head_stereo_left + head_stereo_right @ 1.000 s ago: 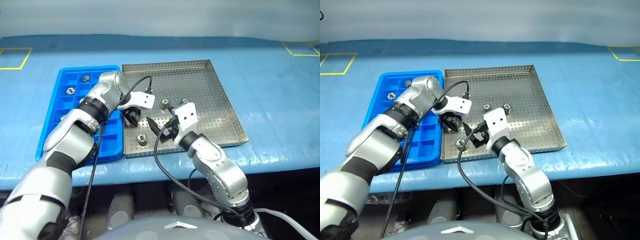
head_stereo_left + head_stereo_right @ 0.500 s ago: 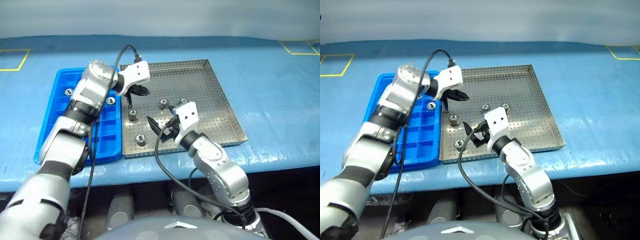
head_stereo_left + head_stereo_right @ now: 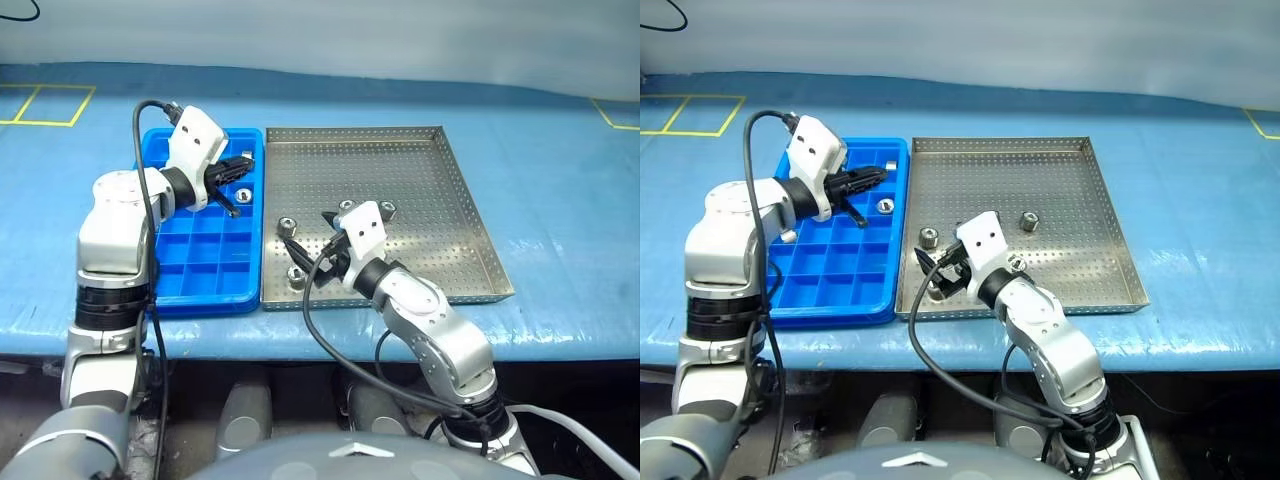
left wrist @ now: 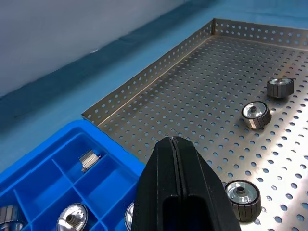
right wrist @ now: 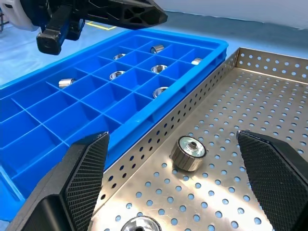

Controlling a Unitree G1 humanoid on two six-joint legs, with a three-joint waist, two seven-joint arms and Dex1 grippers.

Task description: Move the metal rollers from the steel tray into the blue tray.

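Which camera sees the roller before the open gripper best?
The right wrist view: the roller looms large, hollow centre showing. The eye views show it small, near the blue tray; the left wrist view catches it beside the left gripper.

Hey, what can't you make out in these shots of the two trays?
- Cells of the blue tray under the left gripper: hidden by that arm in the head views.
- Floor of the steel tray behind the right gripper: covered by it in the head views.
- One roller: cut off by the right wrist view's bottom edge.
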